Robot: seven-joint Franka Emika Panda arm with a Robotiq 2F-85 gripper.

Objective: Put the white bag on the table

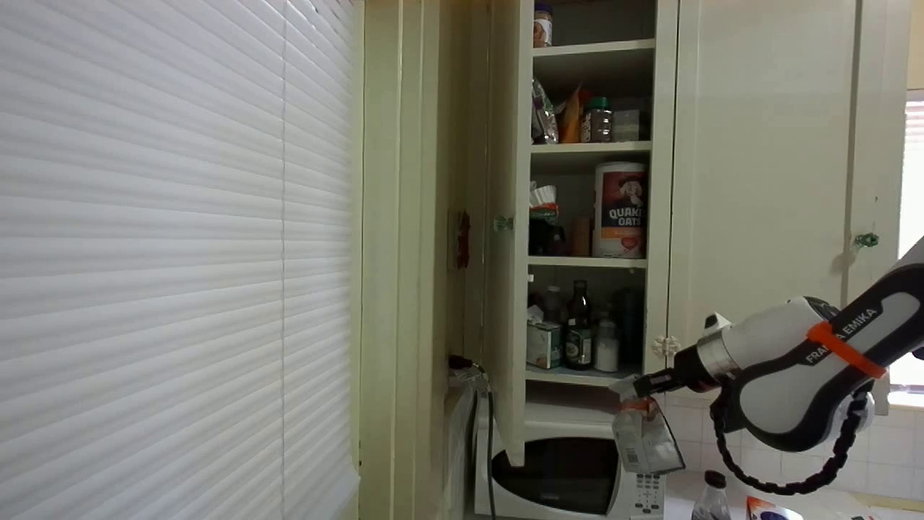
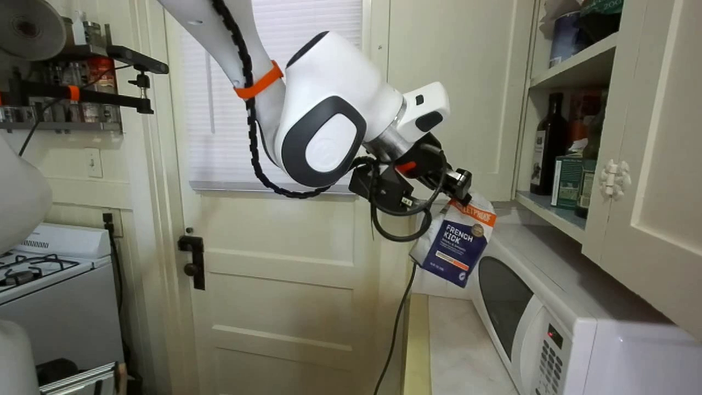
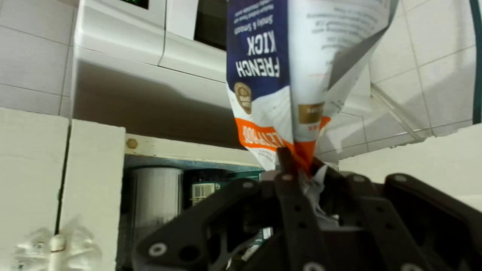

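Observation:
The white bag is soft, with an orange band and a navy label reading French Kick in an exterior view. My gripper is shut on its gathered top edge. The bag hangs tilted below the fingers, in the air in front of the microwave and above the counter. In the wrist view the bag stretches away from the fingertips, with its crumpled top pinched between them. The lower end of the bag is cut off in the wrist view. No separate table shows.
The white microwave stands on the counter under the open cabinet. The open cabinet door juts out beside shelves holding bottles and boxes. A dark-capped bottle and an orange-and-white package stand low near the arm. A black cord hangs down.

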